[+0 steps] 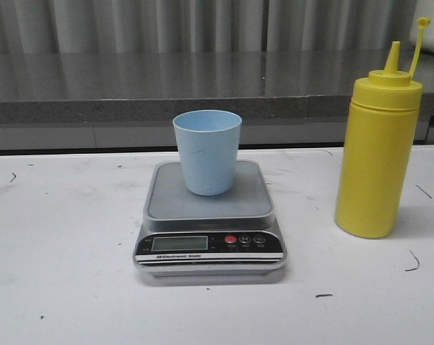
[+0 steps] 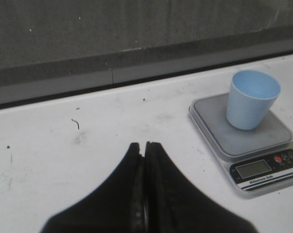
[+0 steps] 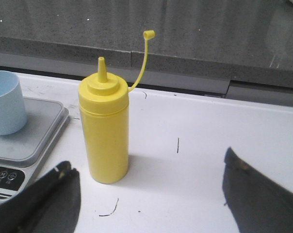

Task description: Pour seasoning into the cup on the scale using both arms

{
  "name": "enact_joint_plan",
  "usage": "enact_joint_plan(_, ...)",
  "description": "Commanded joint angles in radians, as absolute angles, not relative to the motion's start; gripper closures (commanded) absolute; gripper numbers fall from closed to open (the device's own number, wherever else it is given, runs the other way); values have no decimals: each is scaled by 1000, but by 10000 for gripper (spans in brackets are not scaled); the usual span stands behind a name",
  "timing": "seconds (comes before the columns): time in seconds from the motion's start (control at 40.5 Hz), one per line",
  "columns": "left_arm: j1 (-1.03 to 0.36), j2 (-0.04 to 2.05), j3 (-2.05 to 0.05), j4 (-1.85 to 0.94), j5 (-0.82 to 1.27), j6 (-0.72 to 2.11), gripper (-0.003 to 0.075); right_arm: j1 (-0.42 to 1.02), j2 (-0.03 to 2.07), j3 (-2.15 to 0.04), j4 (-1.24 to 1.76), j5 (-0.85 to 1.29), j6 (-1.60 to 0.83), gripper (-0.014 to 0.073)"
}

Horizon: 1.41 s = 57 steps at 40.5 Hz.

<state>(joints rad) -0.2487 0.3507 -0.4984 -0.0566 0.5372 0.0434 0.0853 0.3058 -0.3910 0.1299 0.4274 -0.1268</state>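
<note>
Cup [image 1: 207,151] on scale [image 1: 208,224], seasoning bottle [image 1: 379,162] well right.

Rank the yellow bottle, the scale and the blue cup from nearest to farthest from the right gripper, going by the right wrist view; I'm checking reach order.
1. Yellow bottle: upright on the table, just ahead of the right gripper.
2. Scale: beside the bottle, farther toward the robot's left.
3. Blue cup: on the scale's platform, farthest.

We see a white table [image 1: 66,237], scuffed with small dark marks, perhaps scratches; the scale [image 1: 210,233] sits directly on it near the middle; the seasoning [image 1: 379,158] stands upright to its right, apart.
</note>
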Motion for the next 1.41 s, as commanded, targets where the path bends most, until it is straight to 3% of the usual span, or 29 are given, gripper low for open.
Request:
enact_joint_plan(0.0, -247, 242, -460, -79, 414, 34, 740, 86, 323, -425, 136, 353, -133, -21)
enact_joint_plan(0.272, -247, -9, -368, -98, 390, 34, 740, 86, 323, -425, 136, 349, -133, -21)
enact_joint_plan(0.444, -247, -19, -368, -98, 387, 34, 740, 86, 323, -425, 146, 321, -133, -21)
enact_joint_plan(0.593, -247, -19, -368, -98, 387, 34, 740, 86, 357, -425, 146, 165, -133, -21)
enact_joint_plan(0.79, -247, -19, -368, -98, 387, 34, 740, 86, 548, -425, 146, -66, -133, -21)
enact_joint_plan(0.988, -247, -19, -368, -98, 387, 34, 740, 93, 764, -425, 146, -128, -132, -21)
enact_joint_plan(1.383, -247, -19, -368, -98, 387, 34, 740, 241, 1058, -386, 155, -296, -124, -21)
